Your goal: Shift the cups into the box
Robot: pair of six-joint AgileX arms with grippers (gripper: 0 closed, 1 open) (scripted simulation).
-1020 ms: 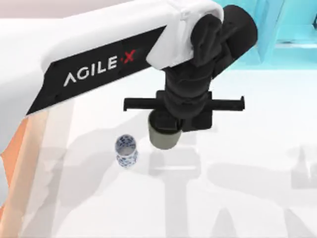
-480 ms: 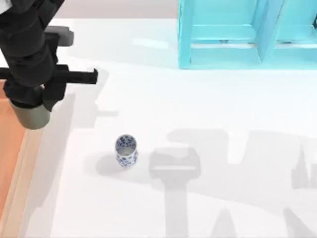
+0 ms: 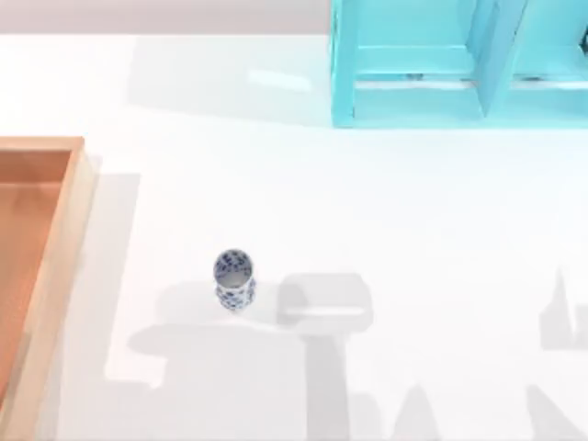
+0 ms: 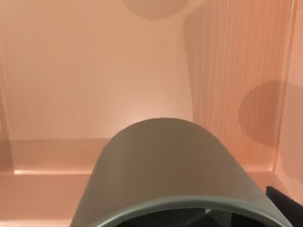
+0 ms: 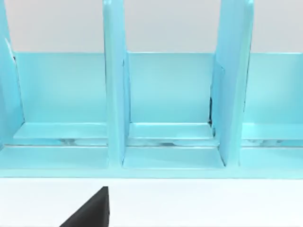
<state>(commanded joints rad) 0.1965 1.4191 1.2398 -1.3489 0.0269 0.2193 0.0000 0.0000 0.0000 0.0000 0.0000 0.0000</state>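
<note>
Over the box (image 4: 71,94), close beneath the left arm's wrist camera, the dark olive-grey cup (image 4: 165,170) sits right up against the lens with the orange-brown wooden floor spread out beyond it and round shadows lying on that floor. A sliver of black from the left hand (image 4: 286,201) shows beside the cup's rim; whether its fingers are clamped on the cup I cannot tell from here.

From above, the box's light wooden rim (image 3: 57,266) runs along the left edge of the table (image 3: 413,211), its orange-brown bottom inside it. The white cup with blue floral pattern (image 3: 233,279) stands upright on the table, well apart from the box and outside it, its mouth open to the ceiling.

At the far side of the table the turquoise shelf frame (image 3: 413,64) stands. The right arm's wrist camera looks straight at that shelf frame (image 5: 170,109), its upright dividers and low compartments ahead, with one dark corner of the right hand (image 5: 90,210) low in front; how wide it stands I cannot tell.
</note>
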